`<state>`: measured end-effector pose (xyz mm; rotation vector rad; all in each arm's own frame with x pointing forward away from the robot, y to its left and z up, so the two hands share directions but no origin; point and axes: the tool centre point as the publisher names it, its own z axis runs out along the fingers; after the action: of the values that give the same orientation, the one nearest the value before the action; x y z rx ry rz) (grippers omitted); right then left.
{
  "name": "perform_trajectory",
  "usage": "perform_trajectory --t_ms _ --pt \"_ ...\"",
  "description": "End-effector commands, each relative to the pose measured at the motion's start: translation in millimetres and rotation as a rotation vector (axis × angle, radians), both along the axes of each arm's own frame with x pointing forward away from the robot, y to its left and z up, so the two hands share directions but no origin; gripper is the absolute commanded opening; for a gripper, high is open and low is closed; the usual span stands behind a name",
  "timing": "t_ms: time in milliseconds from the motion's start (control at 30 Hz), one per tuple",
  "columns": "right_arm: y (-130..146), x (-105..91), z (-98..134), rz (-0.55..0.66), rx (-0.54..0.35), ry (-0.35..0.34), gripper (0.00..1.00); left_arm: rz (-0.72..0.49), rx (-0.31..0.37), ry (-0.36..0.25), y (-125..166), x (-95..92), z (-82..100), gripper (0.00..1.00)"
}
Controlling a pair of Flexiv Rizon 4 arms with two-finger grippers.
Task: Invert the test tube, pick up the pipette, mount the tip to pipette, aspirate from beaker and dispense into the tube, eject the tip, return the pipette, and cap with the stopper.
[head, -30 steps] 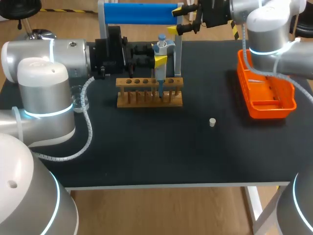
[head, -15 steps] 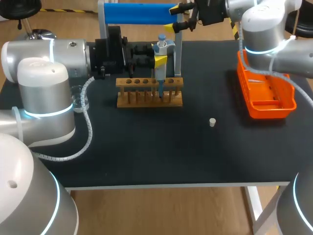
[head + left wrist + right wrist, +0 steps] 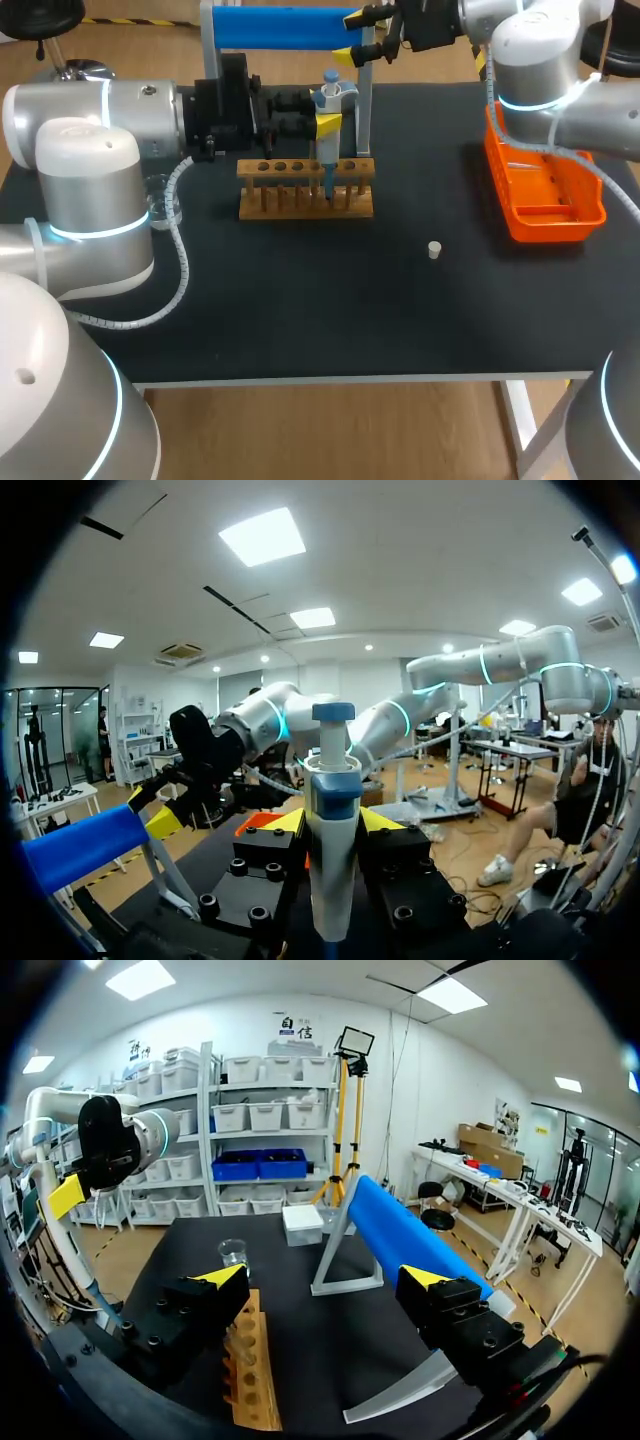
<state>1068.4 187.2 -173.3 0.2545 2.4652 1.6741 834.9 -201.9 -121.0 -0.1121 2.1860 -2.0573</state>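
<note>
My left gripper [image 3: 322,124] is shut on the white and blue pipette [image 3: 329,110], holding it upright in front of the wooden tube rack [image 3: 305,188]. The pipette's lower end hangs in the air in front of the rack's right part; I cannot make out a tube there. In the left wrist view the pipette [image 3: 331,830] stands between the yellow fingertips [image 3: 378,820]. My right gripper [image 3: 368,34] hangs open at the table's back, beside the blue roller stand [image 3: 285,28], with nothing between its fingers [image 3: 222,1276]. The small white stopper [image 3: 434,250] lies on the mat to the right of the rack. The glass beaker [image 3: 233,1253] stands to the left of the rack.
An orange tray [image 3: 545,195] sits at the table's right edge under my right arm. A white box [image 3: 302,1224] stands behind the beaker. The blue roller stand's frame [image 3: 345,1260] is close behind the rack.
My right gripper has shifted a little to the left and toward the back, still open. The left arm and the pipette have not moved.
</note>
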Motion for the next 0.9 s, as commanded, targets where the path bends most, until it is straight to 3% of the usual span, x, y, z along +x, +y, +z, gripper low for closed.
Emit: perform_trajectory --t_ms 33,767,900 --pt "0 1.0 0 0.003 -0.003 0.002 1.0 0.004 -0.001 -0.001 -1 -0.9 0.2 0.0" --pt "0 1.0 0 0.003 -0.003 0.002 1.0 0.004 -0.001 -0.001 -1 -0.9 0.2 0.0" --pt "0 1.0 0 0.003 -0.003 0.002 1.0 0.023 0.022 0.002 13 1.8 -0.5 0.0"
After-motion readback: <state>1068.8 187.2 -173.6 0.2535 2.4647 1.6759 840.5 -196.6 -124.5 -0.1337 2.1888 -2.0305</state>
